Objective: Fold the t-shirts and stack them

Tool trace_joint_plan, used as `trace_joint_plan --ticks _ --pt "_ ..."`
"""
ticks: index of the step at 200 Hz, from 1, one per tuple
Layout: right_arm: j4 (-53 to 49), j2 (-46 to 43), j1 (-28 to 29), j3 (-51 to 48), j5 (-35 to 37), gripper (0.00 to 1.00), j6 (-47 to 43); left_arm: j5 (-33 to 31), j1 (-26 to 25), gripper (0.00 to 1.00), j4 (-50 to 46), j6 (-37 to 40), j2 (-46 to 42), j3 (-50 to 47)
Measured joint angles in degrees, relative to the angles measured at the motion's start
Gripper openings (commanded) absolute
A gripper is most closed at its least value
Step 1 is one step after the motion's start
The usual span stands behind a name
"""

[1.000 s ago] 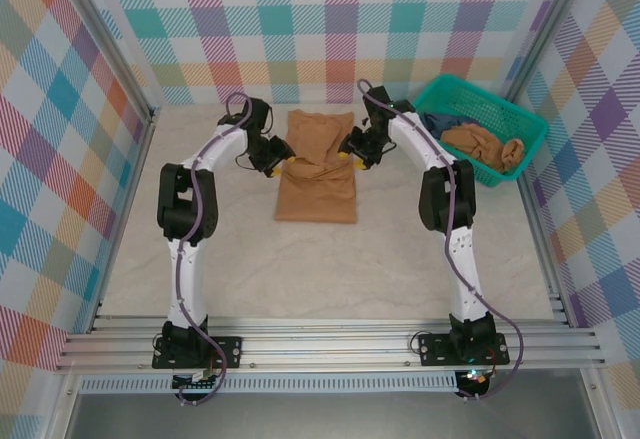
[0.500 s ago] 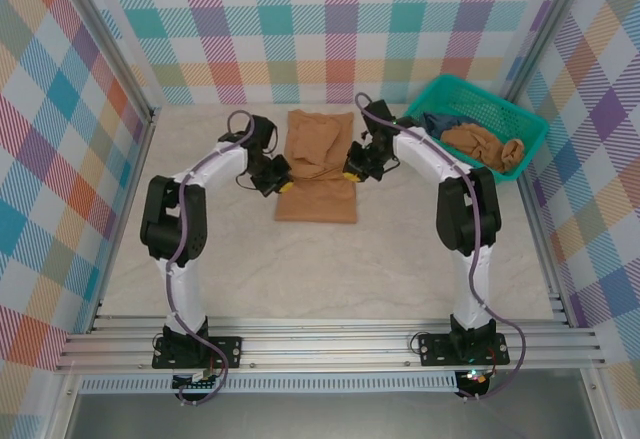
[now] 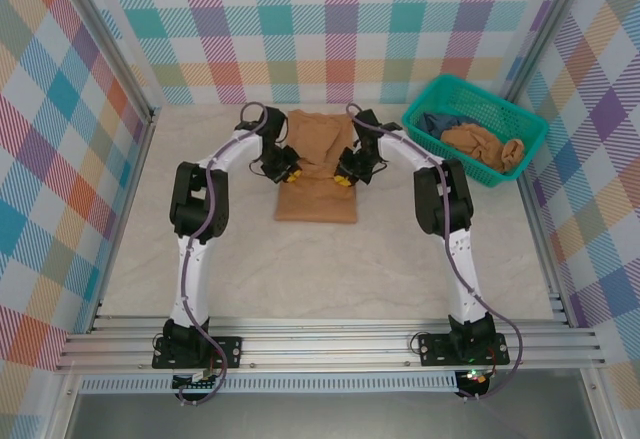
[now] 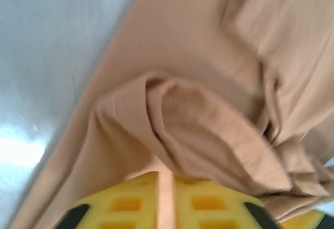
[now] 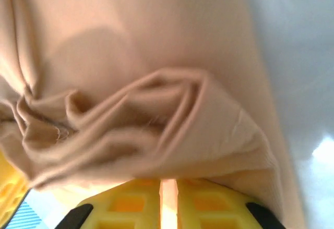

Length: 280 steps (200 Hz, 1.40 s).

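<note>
Two claws pinch the same garment, one at each long edge. In the left wrist view, the left claw (image 4: 166, 179) has its yellow fingers pressed nearly together on a gathered fold of tan cloth, which bunches up just beyond the fingertips. The right claw (image 5: 168, 184) mirrors it, its fingers drawn close on a crumpled ridge of the same fabric. Between the two claws lies the tan t-shirt (image 3: 318, 194), already narrowed into a long strip with its sides apparently turned in. One end of the strip stretches past the claws toward the far wall and the other runs back toward the arm bases. It rests flat on the pale table (image 3: 300, 259) apart from the two lifted pinches near its middle. Well off to the right claw's outer side stands a teal basket (image 3: 490, 99), holding a crumpled tan shirt (image 3: 480, 144) beside a darker garment (image 3: 435, 124). By the look of it, the work is early: this first shirt is partly folded and its crosswise fold is not finished. No stack has been started, and the basket's clothes wait to be folded.
</note>
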Motion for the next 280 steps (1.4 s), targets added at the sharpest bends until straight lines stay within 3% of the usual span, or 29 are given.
trace_joint_plan --ticks 25,43,92,124,181,280 --pt "0.02 -0.33 -1.22 -0.02 0.07 0.36 0.09 -1.20 1.53 0.50 -0.44 1.18 0.26 1.88" --pt "1.07 -3.48 -1.77 -3.85 0.83 0.40 -0.90 -3.04 1.68 0.52 0.17 2.05 -1.95 -1.18" --pt "5.60 -25.38 0.57 -30.14 1.05 0.49 -0.26 -4.07 -0.46 0.51 0.74 3.06 -24.06 -29.81" --pt "9.77 -30.08 2.34 -40.92 -0.92 0.51 1.01 -1.14 -1.42 0.50 4.81 2.12 -29.70 -42.77" --pt "13.92 -27.08 2.32 -45.18 -3.34 0.47 3.06 0.20 -1.38 0.44 7.26 0.15 -27.30 -44.87" --pt "11.91 -22.60 2.01 -40.09 -4.37 0.22 4.79 0.04 -1.79 0.44 12.20 -1.88 -29.66 -44.50"
